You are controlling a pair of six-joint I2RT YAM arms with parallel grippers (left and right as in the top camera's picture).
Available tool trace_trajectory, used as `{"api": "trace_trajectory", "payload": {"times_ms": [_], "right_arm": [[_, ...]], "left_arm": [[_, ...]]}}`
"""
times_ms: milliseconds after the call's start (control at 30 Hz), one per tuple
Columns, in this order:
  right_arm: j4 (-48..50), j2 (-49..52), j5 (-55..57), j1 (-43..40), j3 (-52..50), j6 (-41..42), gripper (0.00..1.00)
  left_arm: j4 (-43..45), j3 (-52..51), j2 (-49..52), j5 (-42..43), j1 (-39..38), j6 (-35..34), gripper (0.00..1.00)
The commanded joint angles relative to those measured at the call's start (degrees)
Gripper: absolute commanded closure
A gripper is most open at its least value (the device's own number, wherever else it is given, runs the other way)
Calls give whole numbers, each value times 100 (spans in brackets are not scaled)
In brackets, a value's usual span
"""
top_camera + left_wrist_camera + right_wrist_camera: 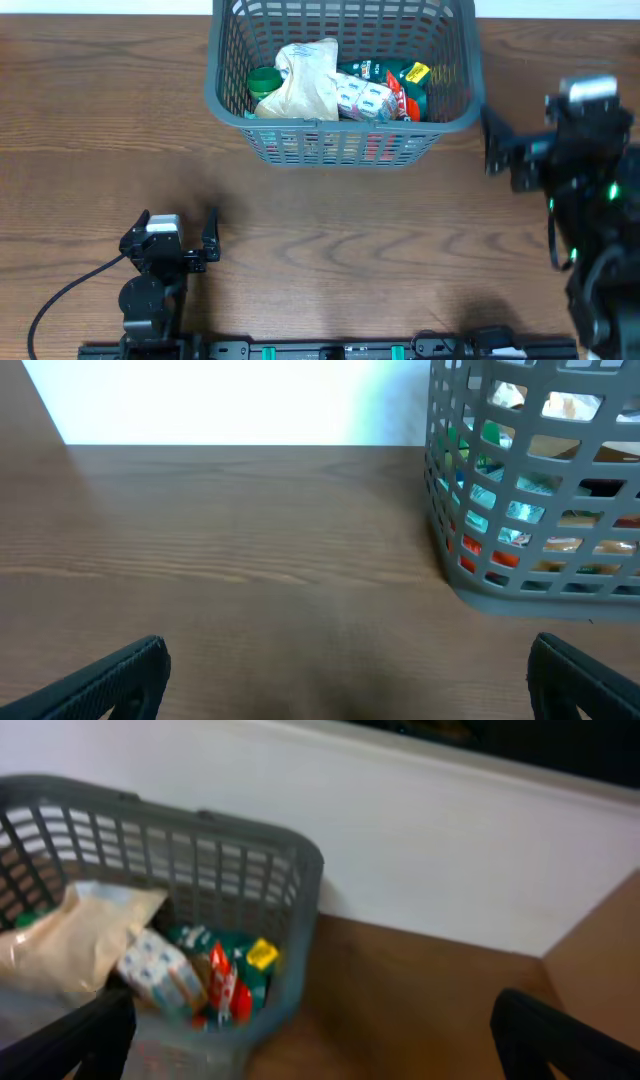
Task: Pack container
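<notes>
Container (pixel 340 146) sat at the far centre of the table (pixel 320 250), holding a beige bag (pixel 305 85) and packets (pixel 375 95). Both claws were released and empty: the left gripper (pixel 178 220) near-left, the right gripper (pixel 310 1025) high above the table, to the right of the container. A sideways swing from there would pass above the container.

Basket (pixel 345 145) open above, packets (pixel 340 88) heaped inside; table (pixel 350 250) in front free for passage.
</notes>
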Motion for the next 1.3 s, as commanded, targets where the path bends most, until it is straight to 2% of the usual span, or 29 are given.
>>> {"api": "trace_trajectory", "payload": {"times_ms": [0,367,633,1267], "right_arm": [[83,-577,-31,-122,-520,-70,1],[216,-2288,-387,-127,-1843,-70,1],[693,-3235,-678,-125,-2865,-68,1],[1478,-4701,-949,-127,-5084,37,1]], "left_arm": [[-37,-140,-39,-68,-11,-52,1],[-35,-140,-39,-68,-11,-52,1],[-35,-140,-39,-68,-11,-52,1],[-35,-140,-39,-68,-11,-52,1]]}}
